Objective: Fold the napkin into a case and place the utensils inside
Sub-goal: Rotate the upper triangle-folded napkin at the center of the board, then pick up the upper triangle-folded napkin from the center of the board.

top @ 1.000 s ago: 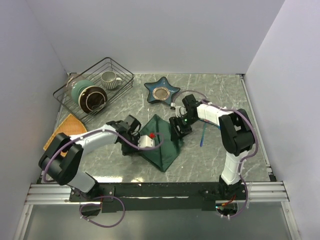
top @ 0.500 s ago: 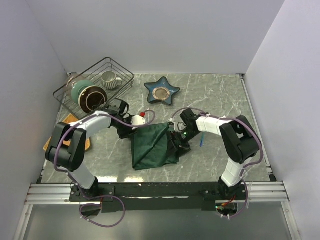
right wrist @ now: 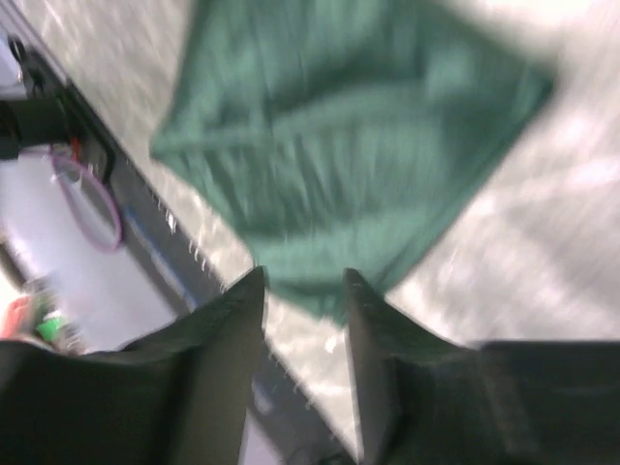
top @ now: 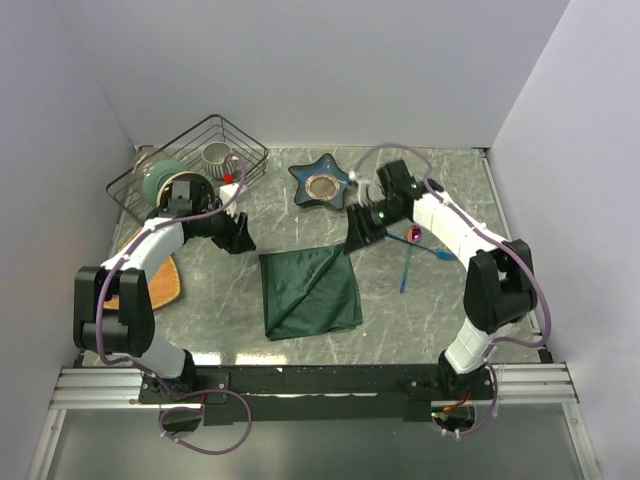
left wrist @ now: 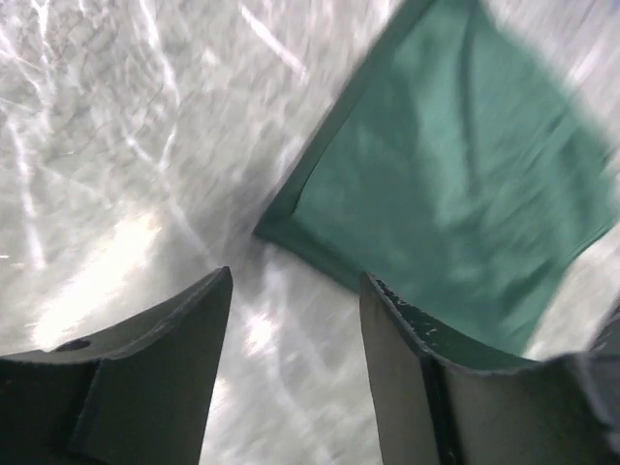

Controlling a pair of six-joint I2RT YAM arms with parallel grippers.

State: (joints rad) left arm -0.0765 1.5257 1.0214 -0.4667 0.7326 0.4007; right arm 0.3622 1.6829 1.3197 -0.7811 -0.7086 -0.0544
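The dark green napkin (top: 308, 290) lies on the marble table, folded into a rough rectangle. It also shows in the left wrist view (left wrist: 455, 165) and, blurred, in the right wrist view (right wrist: 349, 155). My left gripper (top: 240, 240) is open and empty, just past the napkin's far left corner (left wrist: 295, 291). My right gripper (top: 354, 234) is open and empty, just past its far right corner (right wrist: 302, 281). The thin blue utensil (top: 405, 270) lies right of the napkin. The pink utensil (top: 414, 234) lies beside my right arm.
A wire basket (top: 245, 137) with bowls and a mug stands at the back left. A blue star-shaped dish (top: 324, 182) sits at the back centre. An orange-tan mat (top: 155, 285) lies at the left under my left arm.
Both grippers have let go of the napkin and pulled back, the left toward the basket, the right toward the dish. The napkin went from a slanted four-sided shape to a folded rectangle lying flat.
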